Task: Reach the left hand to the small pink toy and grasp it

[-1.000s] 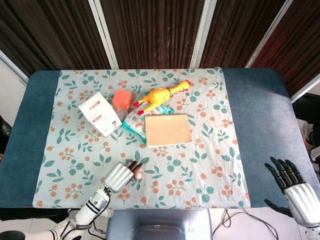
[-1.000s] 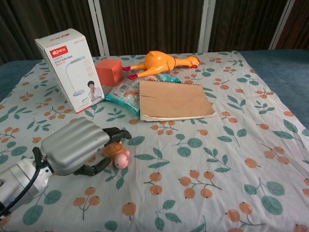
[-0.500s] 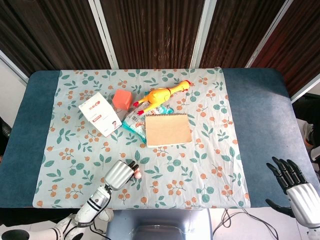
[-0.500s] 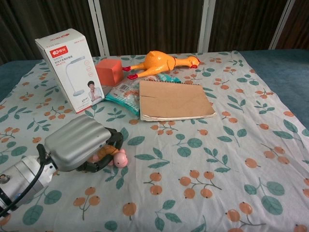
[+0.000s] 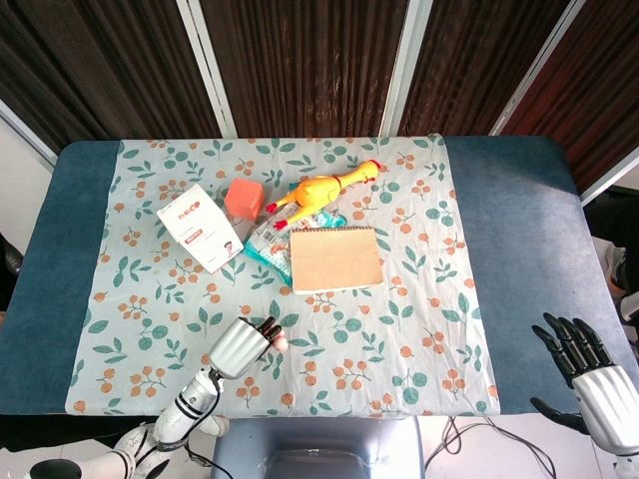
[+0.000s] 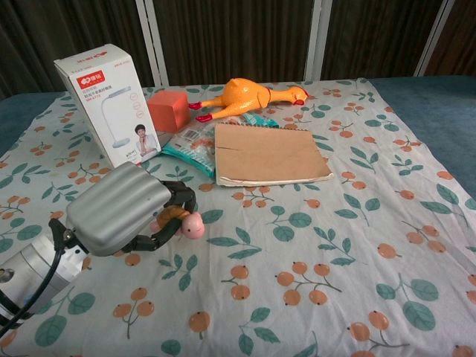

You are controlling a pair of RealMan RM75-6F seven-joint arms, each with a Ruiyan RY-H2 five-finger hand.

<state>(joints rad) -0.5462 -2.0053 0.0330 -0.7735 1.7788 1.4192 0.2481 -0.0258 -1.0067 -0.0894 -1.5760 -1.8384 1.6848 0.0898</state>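
The small pink toy (image 6: 187, 224) is a little pink figure with an orange back, showing at the fingertips of my left hand (image 6: 125, 210). The dark fingers curl around it and hold it slightly above the floral cloth. From the head view the left hand (image 5: 243, 346) sits near the front edge of the table, with the pink toy (image 5: 281, 342) peeking out at its right. My right hand (image 5: 589, 374) hangs off the table's right front corner, fingers spread, holding nothing.
A white lamp box (image 6: 107, 105) stands at the back left, with an orange cube (image 6: 168, 110), a yellow rubber chicken (image 6: 248, 97), a snack packet (image 6: 190, 148) and a brown notebook (image 6: 268, 154) behind the left hand. The floral cloth (image 5: 399, 329) covers the blue table (image 5: 519, 230).
My left hand has closed around the pink toy and lifted it a little. The right hand has barely moved.
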